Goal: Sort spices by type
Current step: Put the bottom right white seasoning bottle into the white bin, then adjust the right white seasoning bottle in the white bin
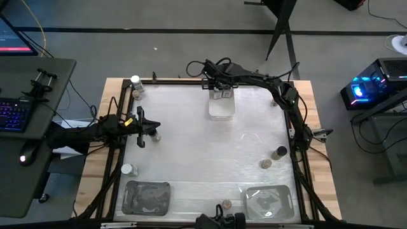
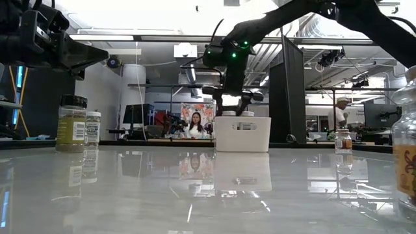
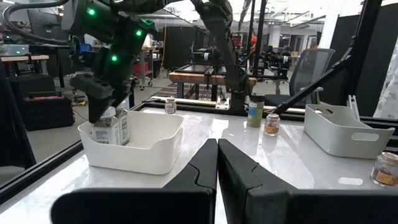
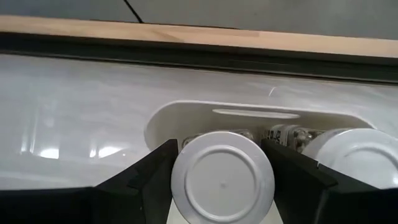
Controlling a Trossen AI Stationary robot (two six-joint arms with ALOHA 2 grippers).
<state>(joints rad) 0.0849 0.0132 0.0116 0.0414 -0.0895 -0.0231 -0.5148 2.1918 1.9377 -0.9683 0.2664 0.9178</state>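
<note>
L gripper [image 1: 141, 125] waits at table's left edge, fingers clenched, empty. R gripper [image 4: 222, 180] straddles white-topped jar [image 4: 222, 176] at its lid, low in white tray [image 1: 221, 107] at far side. Jar's light, rigid, prob slick; I'd take hold under lid rim.

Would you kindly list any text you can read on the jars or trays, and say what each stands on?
None can be read.
Dark-lidded jar: label text too small.
White-lidded jar beside it: label blurred.
Jar at the white tray, between the right gripper's fingers: label print illegible.
White tray: any sticker unreadable.
</note>
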